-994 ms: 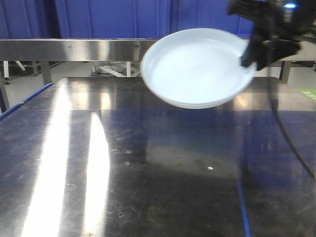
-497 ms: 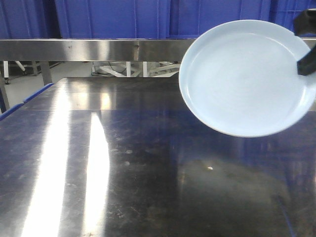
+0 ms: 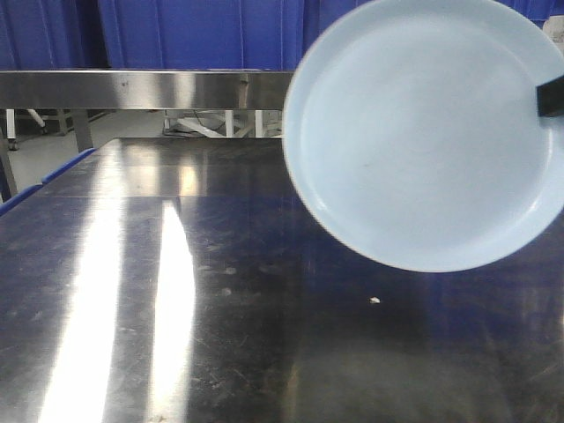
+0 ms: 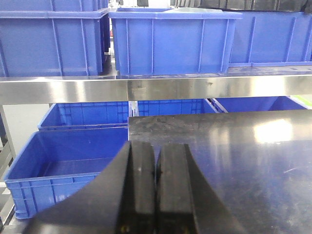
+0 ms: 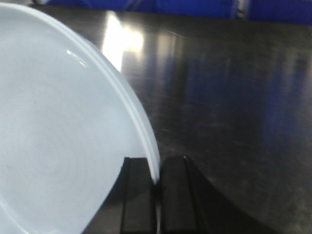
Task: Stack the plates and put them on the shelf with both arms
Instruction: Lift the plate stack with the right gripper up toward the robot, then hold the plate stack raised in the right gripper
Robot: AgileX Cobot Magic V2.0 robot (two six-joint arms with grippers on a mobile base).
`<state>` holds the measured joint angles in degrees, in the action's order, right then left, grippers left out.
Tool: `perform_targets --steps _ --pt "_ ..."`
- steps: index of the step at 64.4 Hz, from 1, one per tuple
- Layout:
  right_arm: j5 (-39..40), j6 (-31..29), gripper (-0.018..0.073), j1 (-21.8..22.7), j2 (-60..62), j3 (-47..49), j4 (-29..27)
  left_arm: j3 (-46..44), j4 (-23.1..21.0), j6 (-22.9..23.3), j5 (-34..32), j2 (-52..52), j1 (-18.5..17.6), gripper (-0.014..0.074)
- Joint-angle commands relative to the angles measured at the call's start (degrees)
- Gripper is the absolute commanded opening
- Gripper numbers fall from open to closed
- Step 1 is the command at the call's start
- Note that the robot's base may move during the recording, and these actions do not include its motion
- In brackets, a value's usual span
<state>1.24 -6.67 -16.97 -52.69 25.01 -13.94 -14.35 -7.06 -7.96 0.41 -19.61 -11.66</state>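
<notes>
Plate: a pale blue-white, round, glossy shallow plate (image 3: 414, 132) with a low upturned rim. It is held in the air above the surface and tilted so that its hollow face turns toward the front camera. It fills the 1-to-3 o'clock part of that view, and its top and right edges run out of frame.

Right gripper: the right gripper (image 5: 159, 175) is clenched on the plate's rim. In the right wrist view its two dark fingers (image 5: 138, 195) stand at 6 o'clock of the frame with the thin rim pinched in the slot between them. The dish spreads from there toward 9 o'clock. In the front view one dark finger shows on the rim at the plate's 3 o'clock.

Left gripper: the left gripper (image 4: 156, 156) is clenched on nothing. Its two black fingers (image 4: 141, 185) are pressed flat together and point to 12 o'clock, toward the shelf.

Shelf: a brushed stainless-steel shelf (image 4: 146, 89) whose flat rail runs level beyond the far edge of the surface. The plate is not set on it.

Crates: big blue plastic crates (image 4: 165, 41) stand in a row on the rail. More sit below it, at 8 o'clock of the left wrist view.

Surface: a dark, reflective steel surface (image 3: 220, 308), with two bright streaks of glare at 8 o'clock of the front view.

Speck: a small white speck (image 3: 374, 300) lies on the surface, at 6 o'clock below the plate.
</notes>
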Motion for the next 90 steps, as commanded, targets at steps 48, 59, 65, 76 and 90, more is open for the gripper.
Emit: perform_targets --steps 48,59,65,76,90 --pt "13.82 -0.13 0.0048 -2.97 22.04 -9.17 0.47 -1.67 -0.01 0.11 -4.66 -0.42 0.09 0.0080" --pt "14.01 -0.13 0.0048 -2.97 22.03 -9.64 0.47 -1.67 -0.01 0.11 -4.66 -0.42 0.09 0.0080" --pt "14.08 -0.13 0.0048 -2.97 22.03 -9.64 0.47 -1.67 -0.01 0.11 -4.66 -0.42 0.09 0.0080" --pt "14.08 -0.13 0.0048 -2.97 22.03 -9.64 0.47 -1.67 -0.01 0.11 -4.66 -0.42 0.09 0.0080" --pt "14.02 -0.13 0.0048 -2.97 22.03 -9.64 0.47 -1.67 -0.01 0.11 -4.66 -0.42 0.09 0.0080"
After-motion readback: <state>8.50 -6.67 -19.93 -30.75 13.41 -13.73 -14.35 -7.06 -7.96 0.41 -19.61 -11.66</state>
